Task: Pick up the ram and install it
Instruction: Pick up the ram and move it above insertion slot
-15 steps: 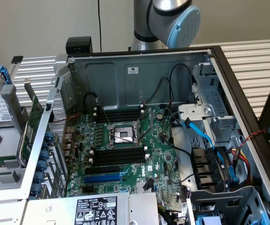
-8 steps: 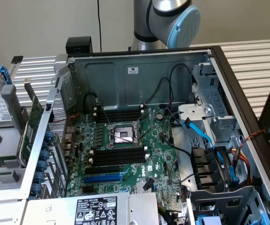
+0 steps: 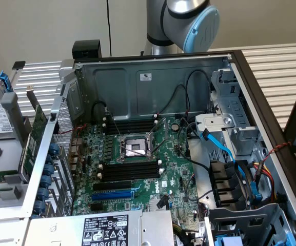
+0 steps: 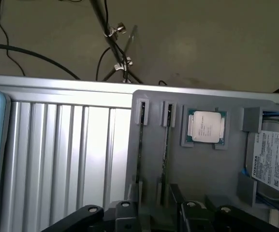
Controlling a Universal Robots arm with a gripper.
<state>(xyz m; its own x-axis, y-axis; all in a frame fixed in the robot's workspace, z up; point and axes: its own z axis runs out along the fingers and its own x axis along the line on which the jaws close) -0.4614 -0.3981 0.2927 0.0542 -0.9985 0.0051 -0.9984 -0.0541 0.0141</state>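
Wrist view: the pincer [image 4: 156, 220] hangs over a grey parts tray [image 4: 197, 169] on the slatted bench [image 4: 66, 154]. Open or closed: cannot tell from here.

The ram [image 4: 139, 150] stands on edge in a slotted holder of that tray. A second stick [image 4: 166, 150] stands just beside it, parallel. A loose processor [image 4: 206, 126] and a hard drive [image 4: 274, 162] lie further along the tray.

Exterior view: the motherboard [image 3: 137, 169] lies flat in the opened case. The long black memory slots [image 3: 130, 171] beside the socket look unfilled.

Step in hand, as I read it: the pick-up. The pincer seems lined up nearer the gap between the two sticks than over either one.

To do it well:
- Centre squarely over one stick.
- Close across its thin faces near mid-length, well clear of the neighbour.
- Draw straight up along the end guides, so the board neither binds nor tilts.
- Bear on the board's upper edge rather than the chips.
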